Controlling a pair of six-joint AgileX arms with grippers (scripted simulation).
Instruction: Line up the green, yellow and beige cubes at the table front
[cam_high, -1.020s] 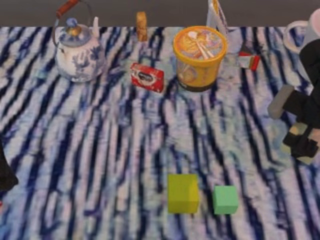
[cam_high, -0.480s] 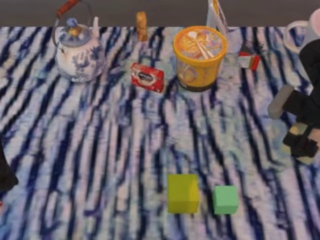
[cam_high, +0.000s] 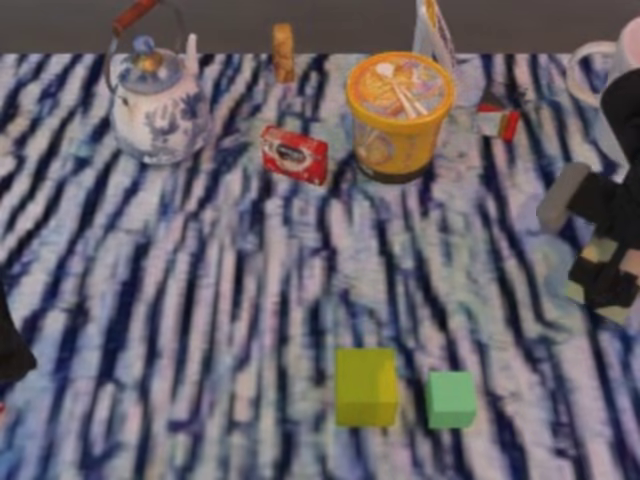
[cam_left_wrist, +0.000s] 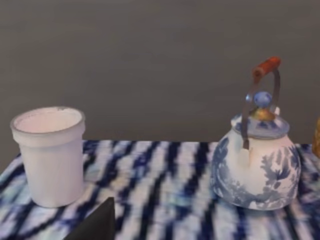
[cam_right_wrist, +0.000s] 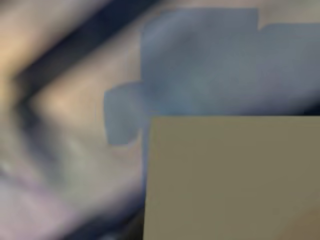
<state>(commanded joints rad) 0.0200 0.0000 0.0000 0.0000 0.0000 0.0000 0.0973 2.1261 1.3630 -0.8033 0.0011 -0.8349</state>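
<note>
Nearest the table's front edge, the mustard-yellow matte cube and the small light-green matte cube sit side by side, near each other but not touching, on the wavy navy-and-white streaked table; neither has moved in the last second. At the right edge, the right gripper is pinching the pale cream-beige cube, and it has risen slightly since a second ago. I judge the last cube is being carried toward the row. The left gripper stays parked at the left edge; I cannot tell its fingers' state.

Farther back stand a yellow printed paper tub with its lid on, contents hidden, and a blue-and-white porcelain kettle, lid closed. A white plastic cup appears empty.
</note>
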